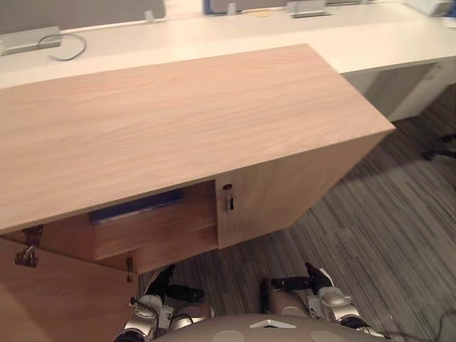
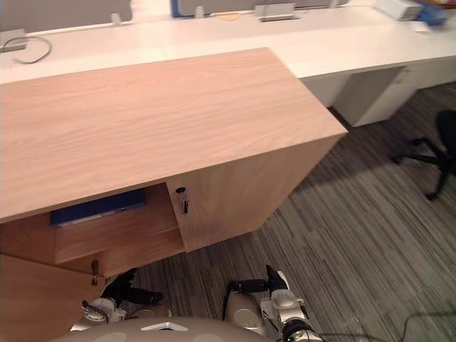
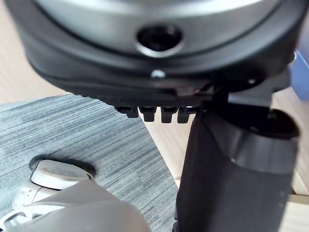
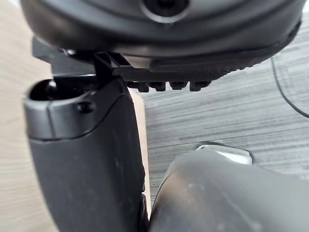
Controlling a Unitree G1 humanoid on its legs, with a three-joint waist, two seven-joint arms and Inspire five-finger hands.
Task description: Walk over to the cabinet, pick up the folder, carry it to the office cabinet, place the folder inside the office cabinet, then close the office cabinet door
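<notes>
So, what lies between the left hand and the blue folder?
Nothing loose: in the left eye view, only the shelf edge under the blue folder, the cabinet's bottom board and a strip of carpet separate it from the left hand.

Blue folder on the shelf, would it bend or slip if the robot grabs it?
The blue folder looks thin and flat, so probably light and a bit bendy. Lying flat on the wooden shelf, it would likely slide, not roll.

— Where did the folder (image 1: 135,206) lie?
— On the shelf (image 1: 157,229) in the office cabinet (image 1: 178,121), left compartment, under the top's front edge.
— And the open door (image 1: 50,303)?
— It stood out at the front left. The closed door (image 1: 271,191) was right of the opening, and a desk (image 1: 214,34) ran behind.
</notes>
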